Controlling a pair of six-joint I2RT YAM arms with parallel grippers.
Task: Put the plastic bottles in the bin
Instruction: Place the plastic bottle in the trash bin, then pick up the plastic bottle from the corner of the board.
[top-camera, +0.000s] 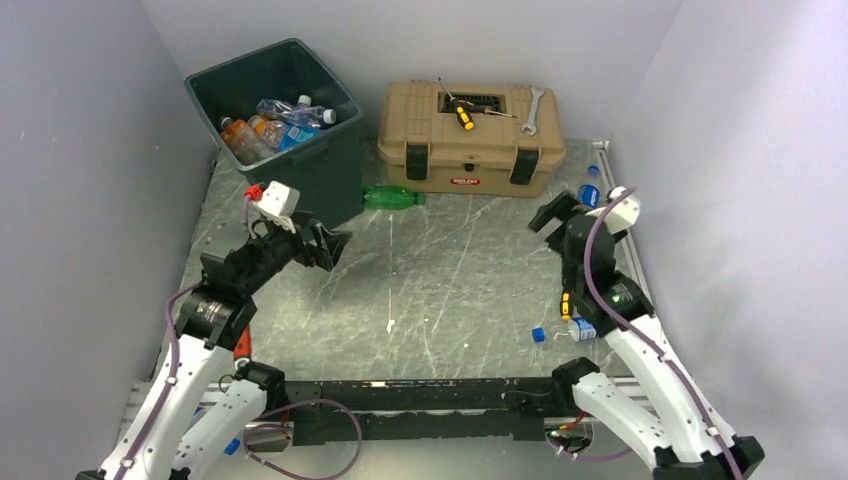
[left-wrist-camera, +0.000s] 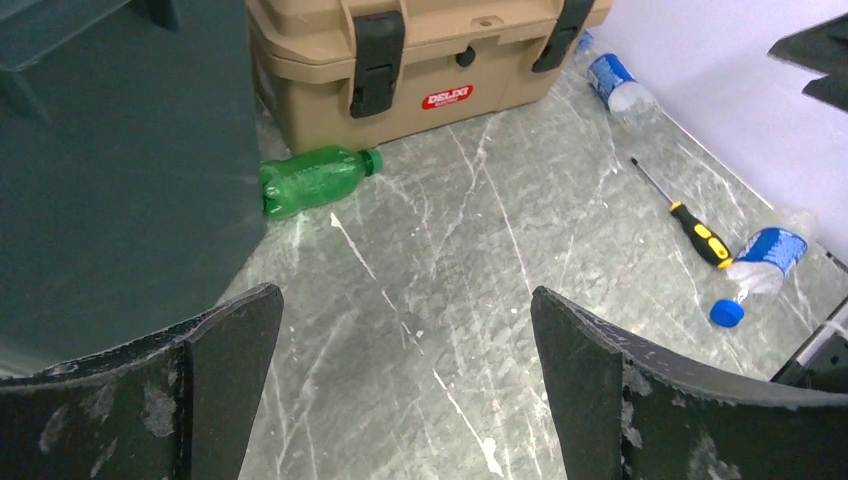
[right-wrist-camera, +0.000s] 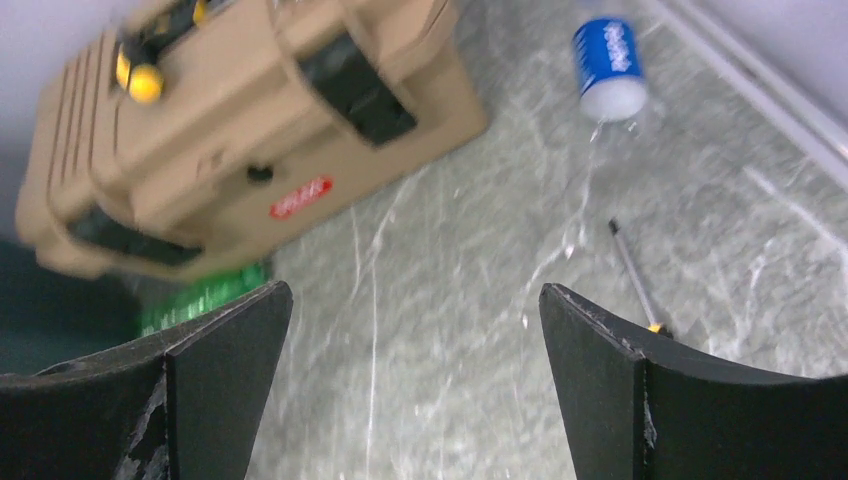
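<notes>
Your left tool (left-wrist-camera: 405, 295) and right tool (right-wrist-camera: 415, 290) gape empty; a green plastic bottle (left-wrist-camera: 312, 180) lies beside the dark green bin (left-wrist-camera: 120, 170).

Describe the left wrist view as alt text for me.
The left gripper, open and empty, faces a green bottle lying on the table beside the dark green bin, before the tan toolbox. To the right lie a yellow-handled screwdriver and two blue-labelled bottles.

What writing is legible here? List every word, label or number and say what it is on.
"DELIXI": white letters on the red badge on the tan toolbox front; the smaller line beneath is too small to read.
Plastic bottles: the print on the blue labels is too small or blurred to read.
Nothing else carries readable text.
</notes>
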